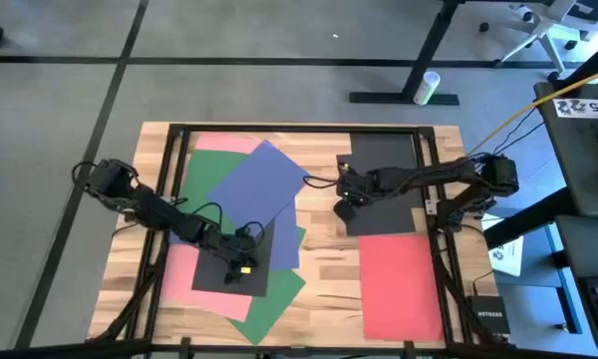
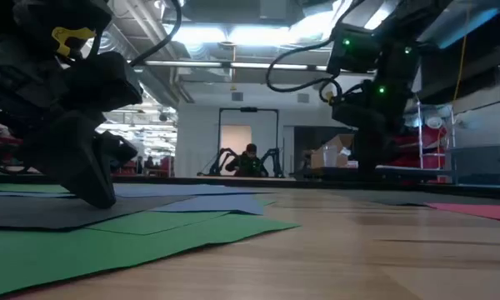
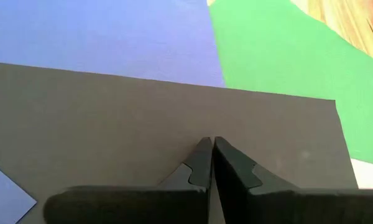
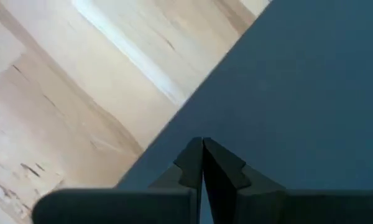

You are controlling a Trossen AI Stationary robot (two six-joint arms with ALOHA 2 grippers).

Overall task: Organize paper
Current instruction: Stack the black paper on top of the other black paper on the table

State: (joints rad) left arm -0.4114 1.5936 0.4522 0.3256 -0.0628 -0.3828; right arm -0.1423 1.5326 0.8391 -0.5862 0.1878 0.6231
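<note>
The left gripper (image 1: 241, 267) is down on a black sheet (image 1: 215, 261) at the near left of the table (image 1: 329, 284), its 2 fingers (image 3: 202, 165) pressed together with their tips on the paper; nothing is seen between them. Directly beyond this gripper a blue sheet (image 1: 247, 189) lies partly under that black sheet, and a green sheet (image 1: 269, 304) spreads out under both, showing past the black sheet's far corner in the left wrist view. A pink sheet (image 1: 176, 269) shows beside the gripper, toward the table's left edge, under the black one. The right gripper (image 1: 345, 209) is down at the left edge of a second black sheet (image 1: 384, 189) on the right half of the table, its fingers (image 4: 193, 162) closed tip to tip right at the paper's edge, with bare wood just to one side of them. Whether the edge is pinched between them cannot be told. A red sheet (image 1: 401, 284) lies flat nearer the table's front than this gripper, just past the black sheet's near edge.
</note>
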